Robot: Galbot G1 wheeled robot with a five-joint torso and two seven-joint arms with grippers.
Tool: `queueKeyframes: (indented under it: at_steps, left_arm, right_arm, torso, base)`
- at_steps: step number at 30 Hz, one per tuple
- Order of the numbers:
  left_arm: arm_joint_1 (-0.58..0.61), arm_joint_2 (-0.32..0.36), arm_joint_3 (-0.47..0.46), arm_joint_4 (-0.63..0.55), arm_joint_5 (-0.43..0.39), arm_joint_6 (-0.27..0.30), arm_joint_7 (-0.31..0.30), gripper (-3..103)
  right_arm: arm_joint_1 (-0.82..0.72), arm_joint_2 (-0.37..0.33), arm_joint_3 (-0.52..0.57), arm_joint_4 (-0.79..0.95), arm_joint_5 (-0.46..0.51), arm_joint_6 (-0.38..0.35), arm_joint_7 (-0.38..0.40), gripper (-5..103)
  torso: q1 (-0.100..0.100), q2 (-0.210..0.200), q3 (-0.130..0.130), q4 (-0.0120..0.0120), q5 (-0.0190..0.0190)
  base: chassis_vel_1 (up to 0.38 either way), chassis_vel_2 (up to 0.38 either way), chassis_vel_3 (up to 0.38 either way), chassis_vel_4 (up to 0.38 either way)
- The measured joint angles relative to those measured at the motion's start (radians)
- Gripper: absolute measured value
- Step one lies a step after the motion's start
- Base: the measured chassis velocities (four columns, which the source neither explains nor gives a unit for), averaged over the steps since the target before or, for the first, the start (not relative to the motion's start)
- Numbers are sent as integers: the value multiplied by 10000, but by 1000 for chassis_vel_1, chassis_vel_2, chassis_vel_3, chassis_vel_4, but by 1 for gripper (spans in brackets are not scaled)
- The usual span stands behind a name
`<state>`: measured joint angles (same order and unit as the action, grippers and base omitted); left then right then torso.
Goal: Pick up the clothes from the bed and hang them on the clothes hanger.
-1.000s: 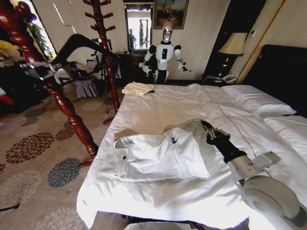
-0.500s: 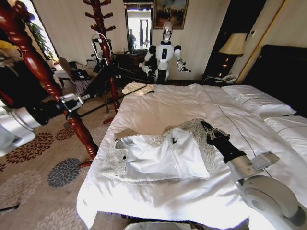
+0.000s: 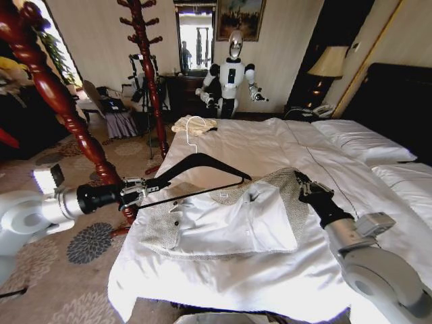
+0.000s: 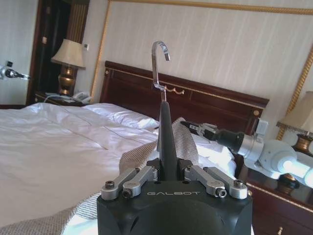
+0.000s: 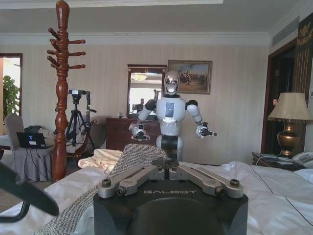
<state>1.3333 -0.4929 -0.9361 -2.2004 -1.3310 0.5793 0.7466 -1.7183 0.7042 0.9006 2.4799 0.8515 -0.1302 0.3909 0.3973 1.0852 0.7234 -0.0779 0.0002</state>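
Bed [image 3: 223, 145]: a large bed with a white duvet, white pillows at the head end and a dark headboard [image 4: 195, 100] trimmed with a gilt line.
Clothes [image 3: 223, 219]: one grey-beige knitted jacket lies flat on the near half of the duvet, opened so that its pale lining faces up.
Clothes hanger [image 3: 196, 177]: slim, black, shoulder-shaped; held in the air just above the jacket, its wire hook [image 4: 159, 63] pointing up.
Left gripper [image 3: 135, 189]: clenched on one end of the hanger, at the near left edge of the bed; in the left wrist view the black arm of the hanger rises from between the fingers.
Right gripper [image 3: 307, 185]: at the jacket's right edge; in the right wrist view knitted cloth bunches at the fingers, which are drawn together on it.
Folded cloth [image 3: 192, 125]: small and cream, on the far left corner of the bed, well apart from the jacket.
Coat stands: one turned reddish-brown wooden stand [image 3: 64, 108] stands near the bed's left side; a second [image 3: 145, 61] stands farther back.
Floor [image 3: 47, 223]: beige carpet with dark flower medallions.
Room: striped pale walls, a framed painting [image 5: 189, 77] beside a mirror [image 5: 139, 90], a white humanoid figure [image 3: 231, 74] before a dark dresser, a table lamp [image 3: 329, 62] by the headboard, a camera tripod [image 5: 77, 117].
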Motion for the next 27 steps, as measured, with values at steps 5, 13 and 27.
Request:
queueKeyframes:
  at_steps: [5,13,27]
  left_arm:
    - [4,-281,217,-138,209,-18,76,18]
    - [-300,-1594,1319,-44,2074,-318,-59,18]
    - [-354,-3363,2531,465,3470,-457,-114,18]
  right_arm:
    - [44,-45,32,28,36,-8,6,0]
    - [31,-32,-104,198,814,915,-1405,0]
    - [122,-121,-275,201,1697,2066,-2975,0]
  torso:
    - [0,0,0,0,1]
    - [1,0,0,0,-5]
    - [0,-1,0,0,1]
  base:
    - [0,0,0,0]
    - [0,0,0,0]
    - [0,0,0,0]
